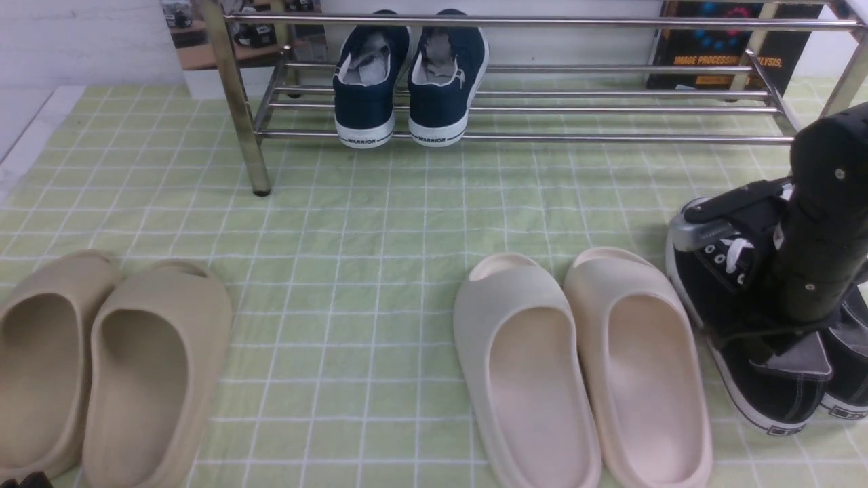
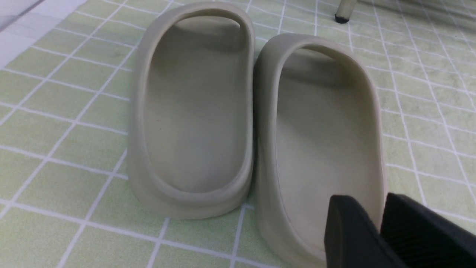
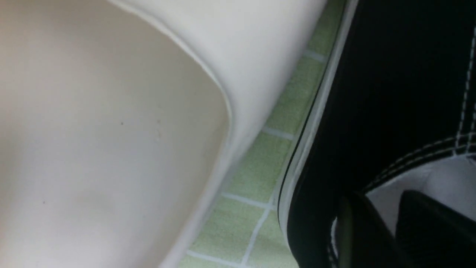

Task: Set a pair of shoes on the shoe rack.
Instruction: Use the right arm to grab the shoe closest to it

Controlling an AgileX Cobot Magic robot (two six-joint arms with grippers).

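While navy sneakers (image 1: 407,74) read WARRIOR, right fingers (image 3: 427,230) sit at a black sneaker (image 1: 712,312), whether clamped unclear.

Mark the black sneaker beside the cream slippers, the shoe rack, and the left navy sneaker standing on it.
black sneaker (image 1: 712,305): front view, on its black canvas side.
shoe rack (image 1: 239,115): front view, on its front left leg.
left navy sneaker (image 1: 366,108): front view, on its heel.

Soft, even light fills the scene, leaving only faint shadows beside the cream slippers (image 1: 529,379). The bars of the shoe rack (image 1: 542,138) show mild glare. The right wrist view is blurred at close range.
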